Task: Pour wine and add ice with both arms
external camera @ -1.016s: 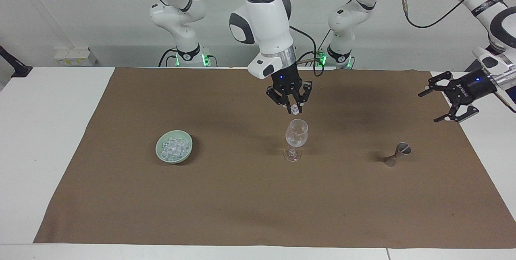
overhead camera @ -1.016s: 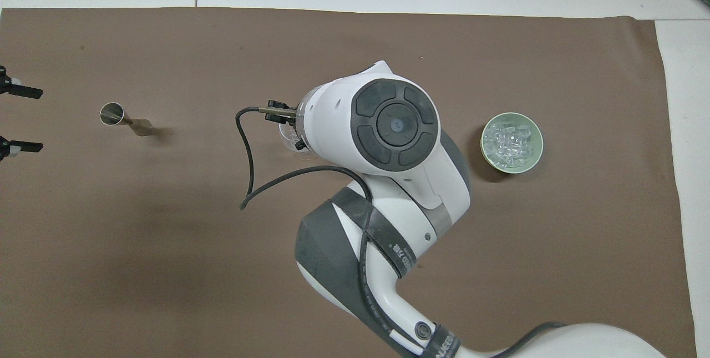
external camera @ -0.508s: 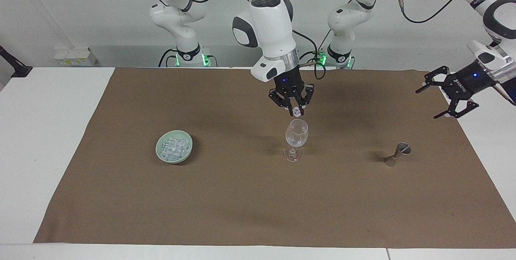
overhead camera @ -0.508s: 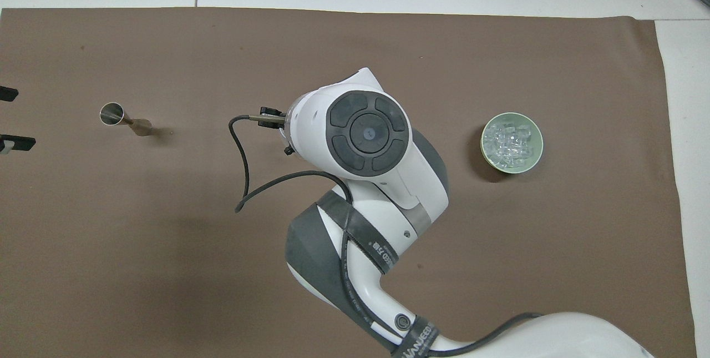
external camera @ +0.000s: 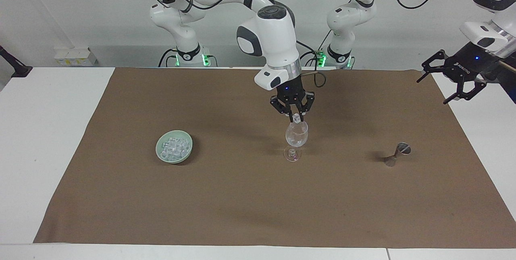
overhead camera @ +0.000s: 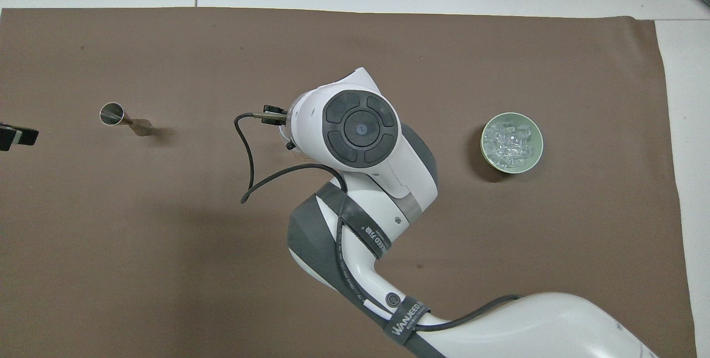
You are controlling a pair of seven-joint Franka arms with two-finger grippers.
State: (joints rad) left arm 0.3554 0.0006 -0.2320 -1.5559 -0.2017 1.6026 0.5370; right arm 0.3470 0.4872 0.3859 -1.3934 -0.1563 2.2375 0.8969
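The ice (external camera: 174, 148) lies heaped in a green bowl (external camera: 160, 156) on the brown mat (external camera: 242, 203), toward the right arm's end of the table (external camera: 48, 131) and about midway between its robot edge and its outer edge. One more cube (external camera: 296, 118) is pinched between the fingertips of the right tool (external camera: 296, 117), whose fingers are closed on it. That tool points down at a slant and hangs just over the mouth of a clear glass (external camera: 296, 137), the cube sitting right at the rim.

The glass stands upright near the middle of the mat, well apart from the bowl. In the overhead view the right arm's wrist (overhead camera: 360, 127) covers the glass and the tool almost wholly.

A small metal jigger (external camera: 397, 153) stands on the mat toward the left arm's end, leaning a little, level with the glass and well apart from it; from above its open cup (overhead camera: 111, 113) shows as a bright ring.

The left tool (external camera: 453, 80) is raised over the middle of that end of the mat. Its fingers are spread wide and hold nothing. In the overhead view only a dark tip (overhead camera: 16, 137) of it shows at the frame's edge.
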